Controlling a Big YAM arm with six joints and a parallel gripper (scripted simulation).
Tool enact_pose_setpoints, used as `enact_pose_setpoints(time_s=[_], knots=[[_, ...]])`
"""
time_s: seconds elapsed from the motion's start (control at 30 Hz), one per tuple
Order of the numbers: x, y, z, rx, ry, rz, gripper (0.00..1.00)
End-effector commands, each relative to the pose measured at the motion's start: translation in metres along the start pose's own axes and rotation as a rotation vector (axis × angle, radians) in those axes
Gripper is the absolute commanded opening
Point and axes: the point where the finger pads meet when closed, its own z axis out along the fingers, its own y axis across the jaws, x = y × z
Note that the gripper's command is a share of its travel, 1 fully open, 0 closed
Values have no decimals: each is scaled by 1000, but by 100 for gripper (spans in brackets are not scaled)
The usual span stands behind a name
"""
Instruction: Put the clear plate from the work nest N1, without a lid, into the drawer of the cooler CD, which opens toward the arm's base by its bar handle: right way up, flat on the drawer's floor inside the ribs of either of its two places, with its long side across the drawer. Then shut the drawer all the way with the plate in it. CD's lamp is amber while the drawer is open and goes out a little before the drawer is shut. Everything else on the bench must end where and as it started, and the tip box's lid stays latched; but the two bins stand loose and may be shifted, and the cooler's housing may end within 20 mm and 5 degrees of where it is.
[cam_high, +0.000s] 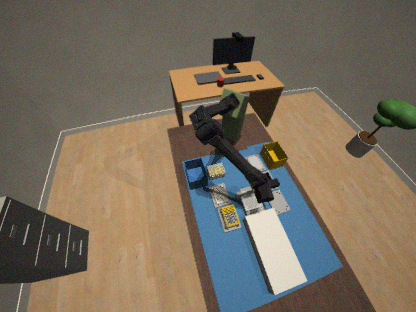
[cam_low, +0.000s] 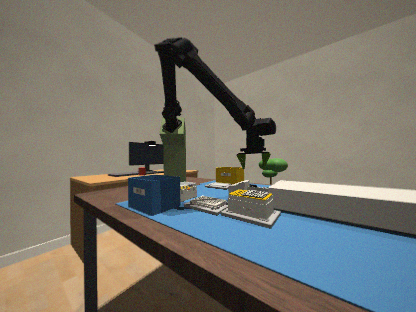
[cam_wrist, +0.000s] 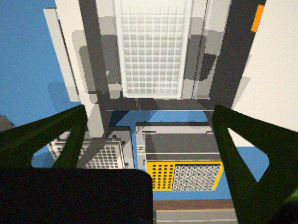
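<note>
Grey walls, wooden floor (cam_high: 115, 200) (1 desk (cam_high: 190, 82)).

Your wide-open claw (cam_wrist: 150, 145) hangs above the clear gridded plate (cam_wrist: 153, 47); the yellow-topped tip box (cam_wrist: 184, 176) and long white cooler housing (cam_wrist: 277, 75) stand close.

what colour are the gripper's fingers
Dark green fingers, spread wide with nothing between them; the wrist view shows them best.
</note>
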Motion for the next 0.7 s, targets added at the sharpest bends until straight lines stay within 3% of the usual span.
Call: enact_pose_setpoints(time_s=[0.0,0.03,0.67], knots=[[-2,-7,-7,16,-6,7,100],[-15,2,-5,-2,-13,-11,100],[-14,0,-5,2,-13,-9,100]])
